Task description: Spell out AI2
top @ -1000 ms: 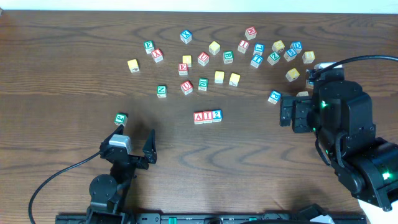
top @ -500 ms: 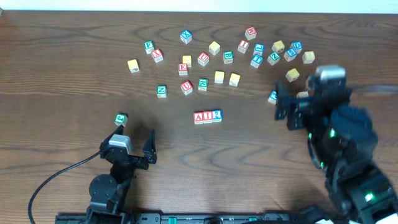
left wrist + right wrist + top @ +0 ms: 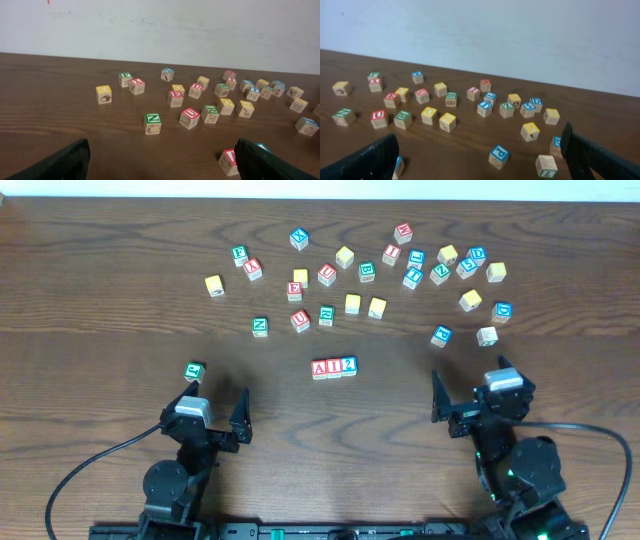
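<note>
The red A cube (image 3: 319, 368), red I cube (image 3: 333, 367) and blue 2 cube (image 3: 348, 365) stand touching in a row at the table's middle, reading AI2. My left gripper (image 3: 218, 402) is open and empty, to the front left of the row. My right gripper (image 3: 468, 386) is open and empty, to the front right of it. In the left wrist view (image 3: 160, 167) the A cube (image 3: 228, 161) shows beside my right finger (image 3: 265, 160), which hides most of the row. In the right wrist view (image 3: 480, 165) a blue-topped cube (image 3: 398, 167) peeks out by my left finger (image 3: 367, 160).
Several other letter cubes lie scattered across the back of the table (image 3: 100, 300). A green cube (image 3: 194, 370) sits just beyond my left gripper. A blue P cube (image 3: 441, 335) and a pale cube (image 3: 487, 336) lie beyond my right gripper.
My right arm has drawn back from the right-hand cubes toward the table's front edge, its gripper open. The AI2 row and the left arm have not moved.
</note>
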Controlling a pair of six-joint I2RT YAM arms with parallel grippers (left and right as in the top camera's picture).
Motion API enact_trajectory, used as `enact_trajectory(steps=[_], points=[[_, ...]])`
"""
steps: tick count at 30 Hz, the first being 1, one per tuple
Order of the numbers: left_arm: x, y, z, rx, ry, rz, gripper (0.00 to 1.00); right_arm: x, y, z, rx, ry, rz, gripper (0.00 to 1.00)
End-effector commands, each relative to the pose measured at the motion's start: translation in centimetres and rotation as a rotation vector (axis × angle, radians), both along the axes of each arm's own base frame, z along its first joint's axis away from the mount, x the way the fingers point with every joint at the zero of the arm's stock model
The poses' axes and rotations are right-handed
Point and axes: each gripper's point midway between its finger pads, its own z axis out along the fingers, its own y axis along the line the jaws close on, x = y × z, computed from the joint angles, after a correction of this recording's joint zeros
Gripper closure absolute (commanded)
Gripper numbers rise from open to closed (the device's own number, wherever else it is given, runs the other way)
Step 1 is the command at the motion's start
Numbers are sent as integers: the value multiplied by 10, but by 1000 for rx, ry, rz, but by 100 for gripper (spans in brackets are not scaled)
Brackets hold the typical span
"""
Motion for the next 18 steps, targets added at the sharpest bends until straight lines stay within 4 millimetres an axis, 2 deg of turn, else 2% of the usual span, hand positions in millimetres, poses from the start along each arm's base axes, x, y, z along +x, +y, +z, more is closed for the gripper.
enact_trajectory(steps=[1,5,9,11,18], points=[[-1,-1,-15,22,41,-13,10,-2,-11,-20,-20,-20,-29,1],[-1,-1,-15,22,41,-13,10,-5,-18,-34,-5,-60,-25,1],[-1,-1,-15,21,41,-13,10,-11,-13,-41,-70,-160,41,1],[-1,-1,-15,22,41,-13,10,-11,-18,-45,-73,-186,24,1],[-1,-1,-15,21,41,-13,10,-9,-28,-61,-87,-115,-14,1]])
